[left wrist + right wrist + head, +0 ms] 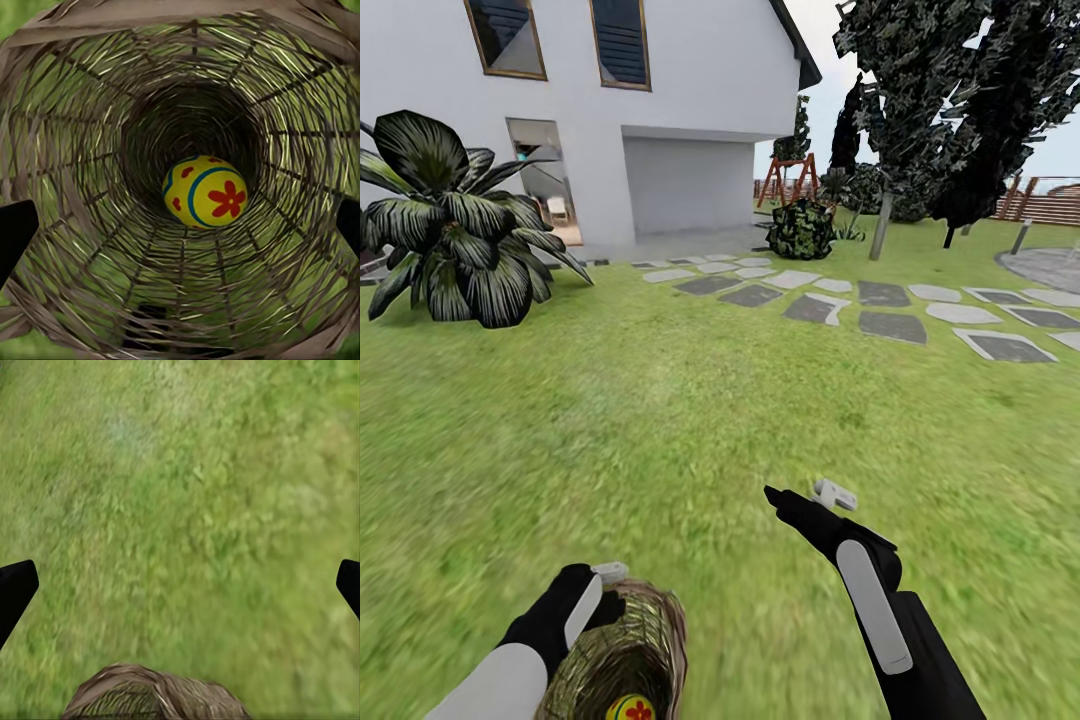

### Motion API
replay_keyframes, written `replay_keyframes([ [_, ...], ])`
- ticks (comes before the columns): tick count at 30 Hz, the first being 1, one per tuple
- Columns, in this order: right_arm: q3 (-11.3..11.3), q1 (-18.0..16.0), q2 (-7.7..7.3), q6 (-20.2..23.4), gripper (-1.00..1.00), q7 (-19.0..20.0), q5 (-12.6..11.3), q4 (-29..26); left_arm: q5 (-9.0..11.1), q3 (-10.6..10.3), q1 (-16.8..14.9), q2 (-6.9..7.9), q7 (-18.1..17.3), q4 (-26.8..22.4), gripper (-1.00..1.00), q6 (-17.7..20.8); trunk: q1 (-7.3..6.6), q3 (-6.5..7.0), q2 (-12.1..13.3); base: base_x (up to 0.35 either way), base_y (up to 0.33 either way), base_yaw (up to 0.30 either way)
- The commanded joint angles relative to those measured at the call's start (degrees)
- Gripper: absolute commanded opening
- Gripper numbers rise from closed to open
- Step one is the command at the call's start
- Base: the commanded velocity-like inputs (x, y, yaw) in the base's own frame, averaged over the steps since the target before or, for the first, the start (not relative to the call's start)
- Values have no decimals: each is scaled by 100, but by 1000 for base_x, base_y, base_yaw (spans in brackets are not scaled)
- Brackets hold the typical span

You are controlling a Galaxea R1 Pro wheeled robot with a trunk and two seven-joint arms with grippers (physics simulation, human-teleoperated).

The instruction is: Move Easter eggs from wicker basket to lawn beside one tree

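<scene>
While the left gripper sat at the basket rim, jaws spread, with one egg seemingly deep inside, and the right gripper hung open over lawn, reaching straight down the middle looked wisest.
</scene>
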Motion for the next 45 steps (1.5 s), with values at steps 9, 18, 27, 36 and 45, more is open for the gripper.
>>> replay_keyframes([
  [9,-4,-4,-12,8,100,-58,-60,-8,-95,-82,-2,-120,214,275,100,-267,198,-168,-365,0,0,0],
  [18,-4,-3,-8,8,100,-58,-60,-8,-100,-93,-2,-126,246,304,100,-278,396,-329,-726,0,0,0],
  [27,2,-4,-7,8,100,-58,-60,-8,-100,-93,-2,-128,247,312,100,-287,593,-491,-1087,0,0,0],
  [36,-2,-4,-6,8,100,-58,-60,-8,-100,-93,-2,-130,247,319,100,-299,791,-652,-1448,0,0,0],
  [45,-3,-3,-7,8,100,-58,-60,-2,-100,-93,0,-130,247,324,100,-342,989,-814,-1809,0,0,0],
])
